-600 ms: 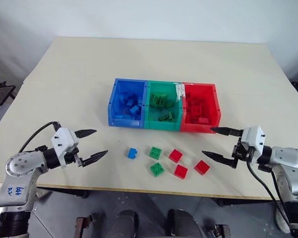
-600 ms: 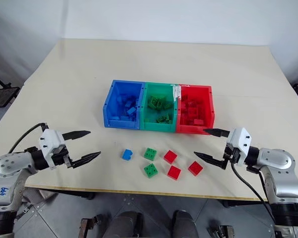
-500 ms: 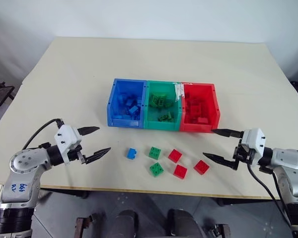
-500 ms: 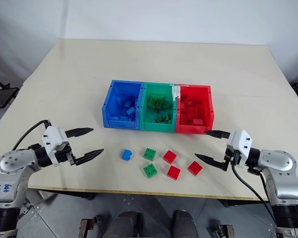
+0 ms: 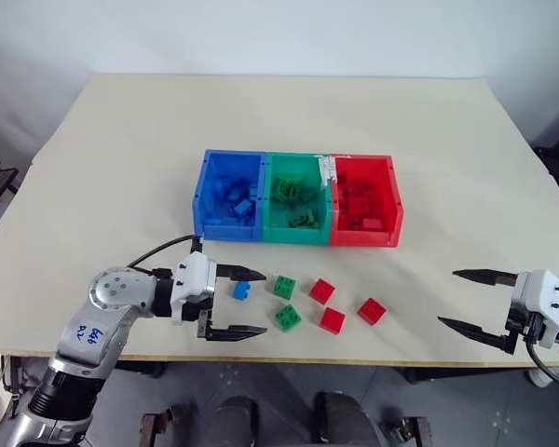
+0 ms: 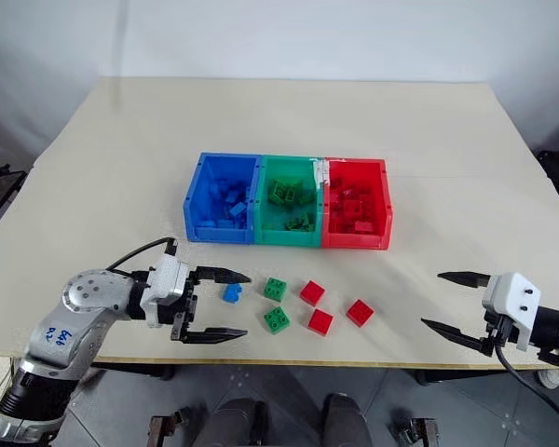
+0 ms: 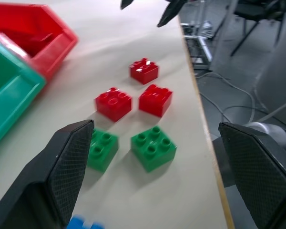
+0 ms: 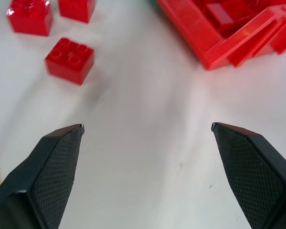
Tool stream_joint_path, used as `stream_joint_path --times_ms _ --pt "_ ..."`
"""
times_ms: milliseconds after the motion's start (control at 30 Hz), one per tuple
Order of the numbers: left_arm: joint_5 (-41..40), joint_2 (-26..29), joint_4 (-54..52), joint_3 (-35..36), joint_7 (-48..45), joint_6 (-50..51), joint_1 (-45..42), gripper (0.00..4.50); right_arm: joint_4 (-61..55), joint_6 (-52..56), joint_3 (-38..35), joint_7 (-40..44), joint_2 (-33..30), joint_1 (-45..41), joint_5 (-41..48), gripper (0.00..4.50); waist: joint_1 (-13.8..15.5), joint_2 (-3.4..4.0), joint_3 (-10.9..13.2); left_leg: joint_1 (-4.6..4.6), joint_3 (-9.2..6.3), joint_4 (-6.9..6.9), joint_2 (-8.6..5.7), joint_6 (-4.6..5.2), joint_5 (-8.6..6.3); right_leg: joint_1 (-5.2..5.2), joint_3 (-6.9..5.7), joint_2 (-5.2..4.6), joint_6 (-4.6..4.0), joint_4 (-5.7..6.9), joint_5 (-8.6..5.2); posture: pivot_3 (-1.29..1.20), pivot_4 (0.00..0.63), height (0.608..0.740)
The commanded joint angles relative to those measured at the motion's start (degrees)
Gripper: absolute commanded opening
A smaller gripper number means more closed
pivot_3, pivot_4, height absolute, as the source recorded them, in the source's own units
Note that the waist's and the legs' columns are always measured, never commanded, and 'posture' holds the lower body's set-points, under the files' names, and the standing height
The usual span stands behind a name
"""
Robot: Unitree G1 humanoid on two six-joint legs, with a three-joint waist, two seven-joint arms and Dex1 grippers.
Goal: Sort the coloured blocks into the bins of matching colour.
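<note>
Three joined bins stand mid-table: blue (image 5: 224, 230), green (image 5: 293, 235) and red (image 5: 361, 238), each holding several blocks of its own colour. In front of them lie a blue block (image 5: 241, 290), two green blocks (image 5: 283, 286) (image 5: 288, 318) and three red blocks (image 5: 322, 291) (image 5: 333, 320) (image 5: 372, 310). My left gripper (image 5: 252, 303) is open and points right, and the blue block sits between its fingers, close to the far one. My right gripper (image 5: 449, 298) is open near the front edge, well right of the red blocks.
The beige table (image 5: 121, 140) ends just in front of the loose blocks and both grippers. A strip of white tape (image 5: 333, 170) sits on the rim between the green and red bins. Bare tabletop lies left, right and behind the bins.
My left gripper has swung right until its open fingers straddle the blue block. My right gripper has drawn back to the right, away from the red blocks. The camera has shifted a little.
</note>
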Motion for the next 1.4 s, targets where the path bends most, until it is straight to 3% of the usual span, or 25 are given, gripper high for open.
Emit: stream_joint_path --times_ms 33,267,667,800,1033,1233,1400 --pt "0.09 0.12 1.15 1.13 -1.05 -3.66 0.8 4.45 -5.37 4.11 4.93 3.88 -1.75 -2.5 2.67 4.5 -0.17 0.0 0.0 0.01 0.01 0.01 0.02 0.0 0.0 0.0 0.01 0.01 0.0 0.0 0.0 0.0 0.15 0.74" --pt "1.1 2.9 8.82 7.22 -1.37 -9.7 6.67 4.45 -1.8 3.99 18.28 12.47 -1.25 -14.07 -1.21 4.5 0.0 0.0 0.0 -0.01 -0.04 0.08 0.0 -0.01 0.01 -0.06 0.02 -0.05 0.0 -0.12 0.0 0.0 0.15 0.74" --pt "-0.05 3.49 1.21 11.36 4.8 -7.79 11.47 4.45 21.05 -10.19 34.37 18.94 5.73 -32.91 -9.91 4.5 0.06 0.0 0.0 -0.14 -0.2 0.09 -0.07 -0.02 -0.01 -0.11 -0.12 -0.16 -0.02 -0.21 0.0 0.0 0.15 0.74" --pt "-0.03 2.95 -0.83 11.22 6.74 -7.47 11.37 4.5 28.04 -16.12 38.52 18.96 5.64 -35.79 -11.24 3.57 -0.21 -0.06 -0.03 -0.07 -0.19 0.15 -0.06 -0.01 -0.01 -0.02 -0.13 -0.13 -0.02 -0.15 0.0 0.0 0.15 0.74" --pt "-0.27 1.79 -2.15 11.45 9.32 -7.58 11.38 4.5 30.45 -18.48 38.89 18.96 5.27 -36.43 -7.22 1.5 -0.22 -0.12 -0.07 0.05 -0.23 0.63 0.09 -0.05 -0.04 0.28 -0.08 -0.18 -0.09 -0.14 0.07 0.0 0.15 0.74" --pt "-0.24 -0.3 -1.71 11.46 12.16 -7.35 9.85 4.5 21.89 -8.81 31.86 14.16 5.1 -32.68 -1.16 1.42 0.06 -0.05 -0.02 -0.06 -0.34 0.69 0.26 -0.17 -0.11 0.2 0.06 -0.22 -0.24 -0.17 0.14 0.0 0.15 0.74" --pt "-2.17 -2.31 -2.86 12.61 15.54 -5.19 9.12 4.5 9.98 9.31 21.67 -1.68 7.12 -32.77 6.97 1.42 -0.12 0.16 0.1 -0.23 -0.24 0.68 0.29 -0.2 -0.13 -0.06 0.0 -0.2 -0.25 -0.07 0.14 0.0 0.15 0.74"
